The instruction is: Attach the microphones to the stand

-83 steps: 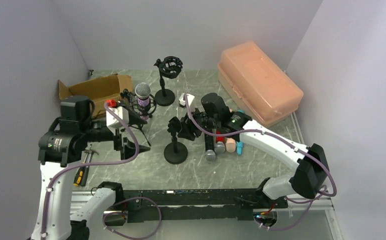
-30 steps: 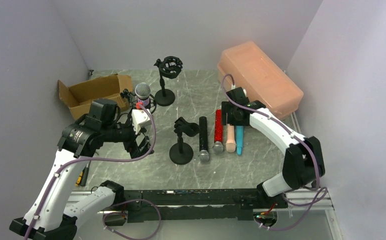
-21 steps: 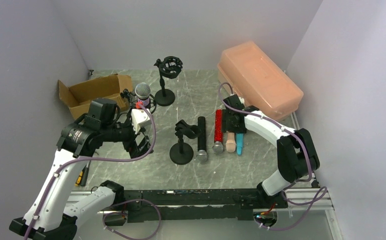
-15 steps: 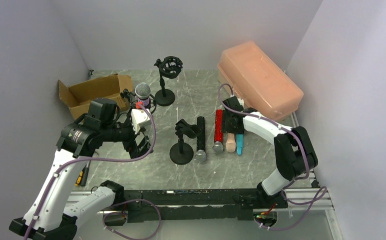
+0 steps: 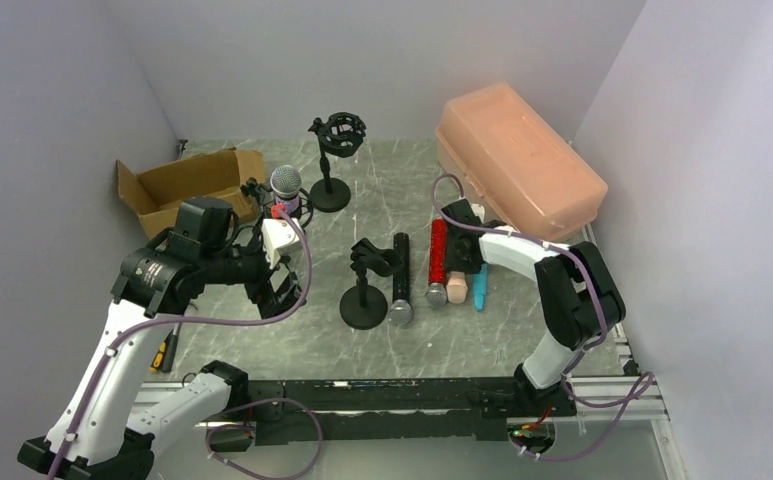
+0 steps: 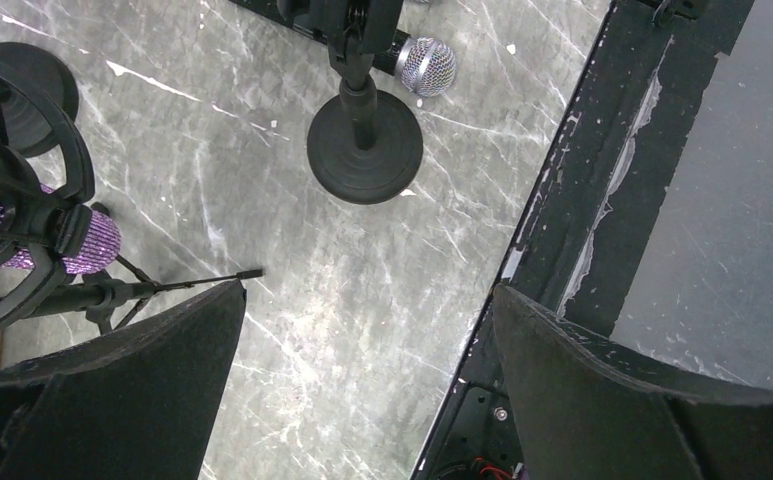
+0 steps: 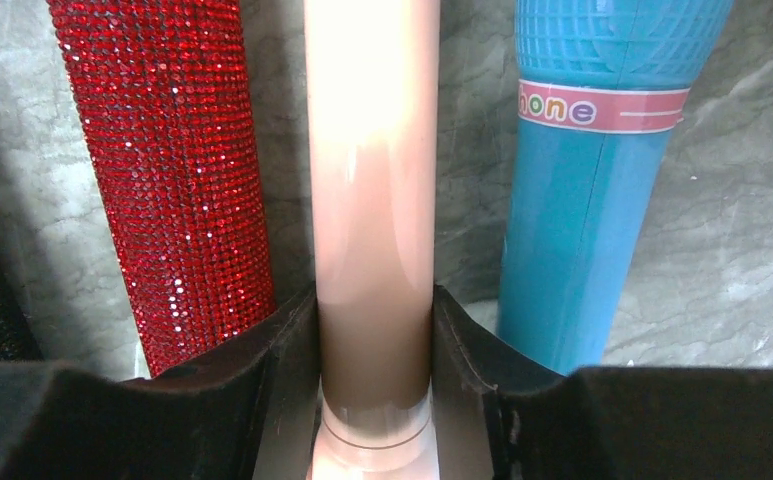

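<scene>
One of five looks done: the purple microphone [image 5: 285, 183] sits in a cradle mount, behind the left tool [image 6: 367, 300], whose jaws stand wide apart above the desk [image 5: 292, 340]. The other four lie flat. The right tool [image 7: 374, 340] is clamped on the handle of the peach microphone [image 7: 372, 150], with the red microphone [image 7: 172, 170] just to its left, the blue microphone [image 7: 582, 200] just to its right, and the black microphone [image 5: 400, 275] further left beside an empty clip stand [image 5: 364, 285]. Lifting and seating these are, by my judgement, yet to come.
</scene>
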`<action>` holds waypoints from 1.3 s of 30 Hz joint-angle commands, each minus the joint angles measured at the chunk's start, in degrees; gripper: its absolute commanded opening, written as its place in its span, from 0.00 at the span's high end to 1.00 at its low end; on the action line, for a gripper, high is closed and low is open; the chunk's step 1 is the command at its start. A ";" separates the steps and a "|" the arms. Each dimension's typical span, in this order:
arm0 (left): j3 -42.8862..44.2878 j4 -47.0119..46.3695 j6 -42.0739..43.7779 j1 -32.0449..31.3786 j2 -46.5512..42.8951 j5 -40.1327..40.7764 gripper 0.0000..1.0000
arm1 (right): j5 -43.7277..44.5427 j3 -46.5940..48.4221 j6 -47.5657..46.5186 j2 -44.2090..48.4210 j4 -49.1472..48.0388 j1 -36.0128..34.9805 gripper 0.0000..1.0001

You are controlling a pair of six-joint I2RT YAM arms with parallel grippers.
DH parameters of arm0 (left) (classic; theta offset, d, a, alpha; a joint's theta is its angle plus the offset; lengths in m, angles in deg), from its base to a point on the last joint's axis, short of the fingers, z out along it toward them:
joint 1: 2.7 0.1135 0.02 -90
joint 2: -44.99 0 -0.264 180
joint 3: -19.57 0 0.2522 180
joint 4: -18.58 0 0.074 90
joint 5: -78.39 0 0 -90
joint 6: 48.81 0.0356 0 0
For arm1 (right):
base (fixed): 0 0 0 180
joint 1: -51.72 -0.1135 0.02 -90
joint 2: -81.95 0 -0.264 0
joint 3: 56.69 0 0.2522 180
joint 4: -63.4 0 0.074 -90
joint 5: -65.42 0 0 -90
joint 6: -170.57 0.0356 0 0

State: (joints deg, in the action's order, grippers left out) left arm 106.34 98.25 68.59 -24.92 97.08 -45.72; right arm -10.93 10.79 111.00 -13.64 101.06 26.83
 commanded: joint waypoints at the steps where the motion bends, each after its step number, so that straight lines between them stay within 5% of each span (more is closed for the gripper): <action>1: 3.12 -0.12 1.58 -0.19 -0.85 0.13 0.01 | 0.04 1.62 1.44 2.80 0.78 -0.75 0.73; 13: 7.02 -2.61 11.07 -0.19 -2.27 2.14 0.01 | -1.02 19.05 -0.91 17.87 11.89 -8.05 1.00; 23: 9.16 -6.83 20.69 -0.19 -6.65 1.67 0.01 | -6.99 30.78 -2.09 22.01 17.07 -15.24 1.00; 39: 3.01 -14.75 45.22 -0.19 -16.18 1.64 0.00 | -33.61 44.41 -2.03 15.84 18.23 -20.36 1.00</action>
State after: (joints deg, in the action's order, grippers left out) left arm 112.27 88.22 102.49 -24.92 83.97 -43.62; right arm -35.30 52.36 108.10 4.24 120.18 8.15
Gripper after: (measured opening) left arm 0.995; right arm 0.410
